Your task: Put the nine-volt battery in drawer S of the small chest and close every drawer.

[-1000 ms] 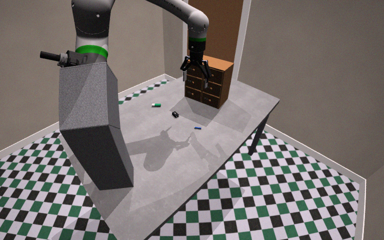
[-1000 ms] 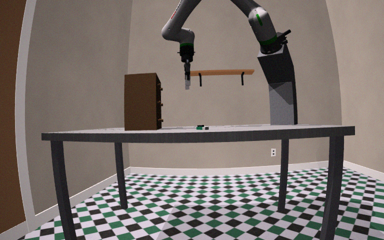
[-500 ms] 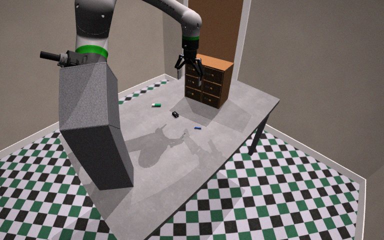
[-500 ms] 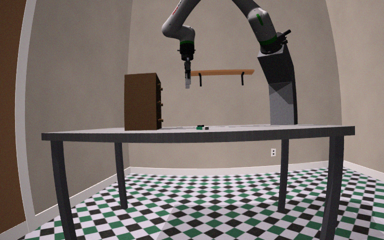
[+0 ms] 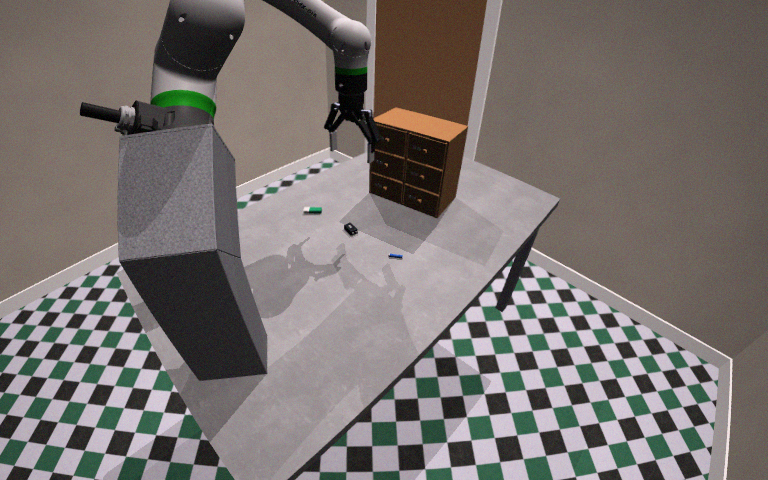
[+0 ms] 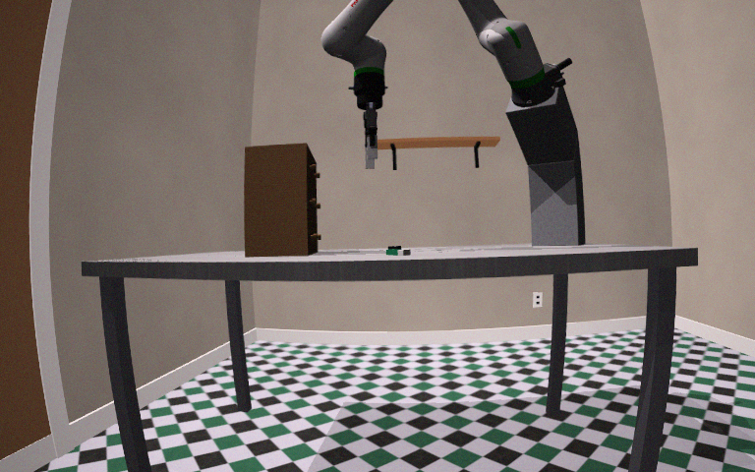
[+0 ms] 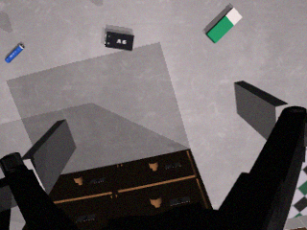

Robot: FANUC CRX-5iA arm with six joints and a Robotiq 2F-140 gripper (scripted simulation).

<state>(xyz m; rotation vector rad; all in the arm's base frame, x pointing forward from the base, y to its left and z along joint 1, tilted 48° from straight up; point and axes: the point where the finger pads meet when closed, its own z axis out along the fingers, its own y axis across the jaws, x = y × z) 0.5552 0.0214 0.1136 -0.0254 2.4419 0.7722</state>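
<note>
The small wooden chest [image 5: 417,160] stands at the far side of the table, with two columns of three drawers, all pushed in. It also shows side-on in the exterior view [image 6: 279,200] and from above in the wrist view [image 7: 122,192]. I cannot read the drawer labels. The nine-volt battery [image 5: 351,228], a small black block, lies flat on the table in front of the chest; the wrist view shows the battery too [image 7: 119,40]. My gripper [image 5: 351,135] [image 6: 370,158] hangs open and empty, fingers down, high in the air just before the chest's upper front left corner.
A green and white eraser-like block [image 5: 312,210] [image 7: 224,25] lies left of the battery. A small blue stick [image 5: 395,255] [image 7: 14,53] lies nearer the table's front edge. The robot's grey pedestal [image 5: 181,249] stands on the near left of the table. A wall shelf [image 6: 436,142] hangs behind.
</note>
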